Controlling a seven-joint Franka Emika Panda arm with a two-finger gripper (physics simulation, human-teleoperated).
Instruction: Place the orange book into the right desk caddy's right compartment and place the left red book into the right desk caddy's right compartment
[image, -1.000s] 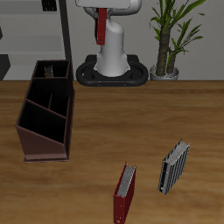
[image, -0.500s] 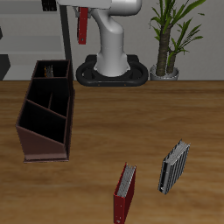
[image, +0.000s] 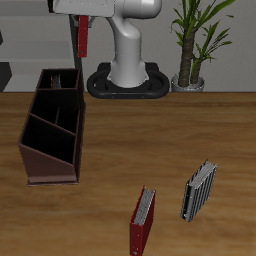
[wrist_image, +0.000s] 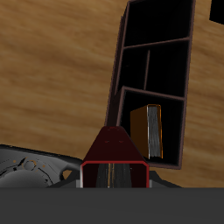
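Note:
My gripper (image: 85, 17) is shut on the left red book (image: 85, 38), a dark-red book that hangs upright high above the table's back, over the far end of the right desk caddy (image: 40, 150). In the wrist view the red book (wrist_image: 112, 144) is seen end-on, above the dark maroon caddy (wrist_image: 120, 61). The orange book (wrist_image: 140, 131) stands on edge inside the caddy's end compartment, with its pale page edge showing. The orange book is partly hidden in the exterior view.
A brighter red book (image: 143, 220) with a pale page edge lies near the table's front edge. A grey-and-black striped book (image: 198, 190) lies beside it. A potted plant (image: 195, 45) and the robot's base (image: 128, 80) stand at the back.
My gripper has carried the red book sideways from in front of the robot's body to above the caddy's far end. The books on the table have not moved.

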